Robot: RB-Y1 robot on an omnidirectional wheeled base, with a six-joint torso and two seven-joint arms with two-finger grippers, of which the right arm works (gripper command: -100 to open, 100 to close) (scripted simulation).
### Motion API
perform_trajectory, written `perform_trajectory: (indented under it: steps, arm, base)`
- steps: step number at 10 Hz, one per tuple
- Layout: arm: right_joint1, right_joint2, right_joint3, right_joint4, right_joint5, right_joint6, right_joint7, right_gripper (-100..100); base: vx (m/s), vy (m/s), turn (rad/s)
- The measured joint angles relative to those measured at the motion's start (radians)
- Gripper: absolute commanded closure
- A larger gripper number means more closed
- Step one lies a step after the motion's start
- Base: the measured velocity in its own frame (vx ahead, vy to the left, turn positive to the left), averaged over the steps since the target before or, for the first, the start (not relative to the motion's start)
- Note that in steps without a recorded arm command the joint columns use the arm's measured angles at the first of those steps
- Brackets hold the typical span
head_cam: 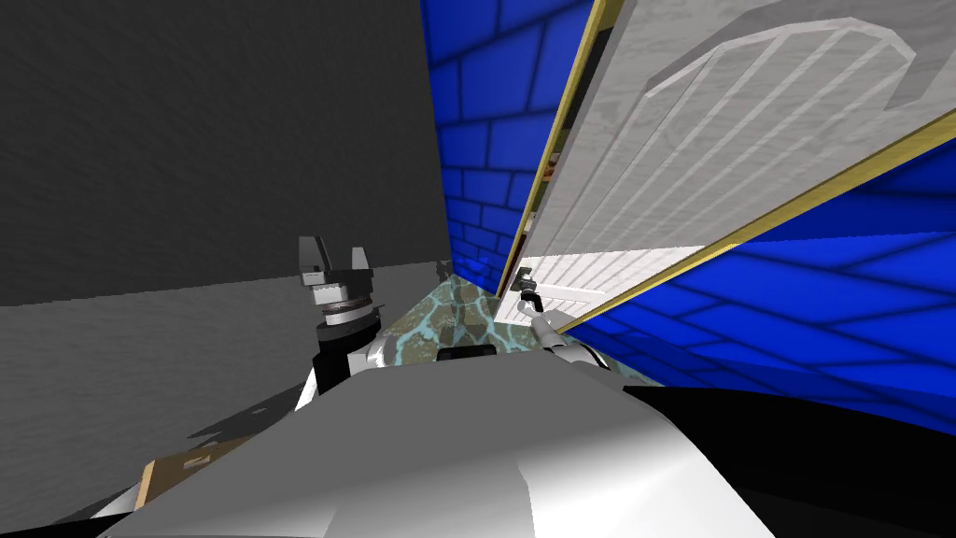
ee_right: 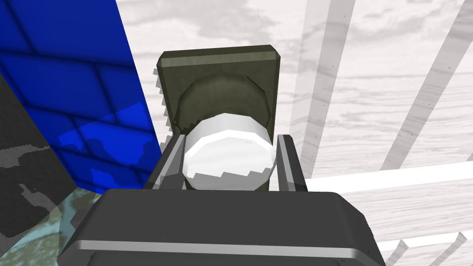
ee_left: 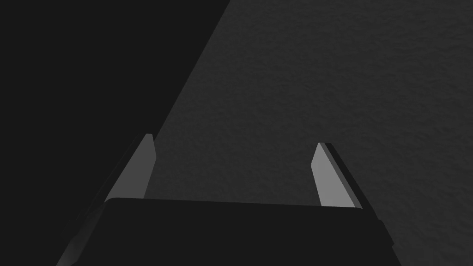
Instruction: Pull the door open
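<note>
With the left gripper (ee_left: 234, 141) spread, the right gripper (ee_right: 231, 139) pinches the round white knob (ee_right: 228, 159) on the door (ee_right: 369, 92) beside the blue wall (ee_right: 69, 69), and could slip off if the pull strays from the hinge arc.

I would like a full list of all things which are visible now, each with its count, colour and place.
door: one, pale grey-white with raised ribs, ahead right
door knob: one, white, on the door
knob plate: one, dark olive, behind the door knob
door frame: one, yellow, along the door's edges
brick wall: two stretches, blue, either side of the door
plain wall: one, dark grey, left
floor: mottled teal-brown, before the door
left gripper: open, raised at left
right gripper: shut on the door knob
</note>
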Motion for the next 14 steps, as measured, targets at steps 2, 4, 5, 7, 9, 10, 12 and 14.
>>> perform_trajectory:
  steps: [2,4,5,7,9,10,12,14]
  arm:
    - [-0.001,-0.005,0.005,0.004,0.0,0.001,-0.008,100]
    - [0.004,-0.001,0.0,-0.009,-0.001,0.005,-0.001,100]
    - [-0.002,-0.002,0.004,0.001,0.0,0.001,-0.003,100]
    - [0.005,0.0,0.002,-0.003,-0.001,0.007,-0.003,100]
    - [0.0,-0.002,0.009,0.006,0.0,0.002,-0.008,100]
    - [-0.009,-0.01,0.018,0.025,0.002,-0.011,-0.023,100]
    - [-0.024,-0.018,0.029,0.061,0.005,-0.03,-0.042,100]
    - [0.015,-0.008,0.01,-0.011,-0.003,0.008,-0.015,100]
  base:
    - [-0.205,-0.024,0.048]
    - [-0.21,-0.023,0.039]
    - [-0.165,-0.039,0.054]
    - [-0.128,-0.08,0.069]
    - [-0.131,-0.074,0.051]
    - [-0.152,-0.068,0.068]
    - [-0.089,-0.076,0.064]
    - [-0.064,-0.088,0.091]
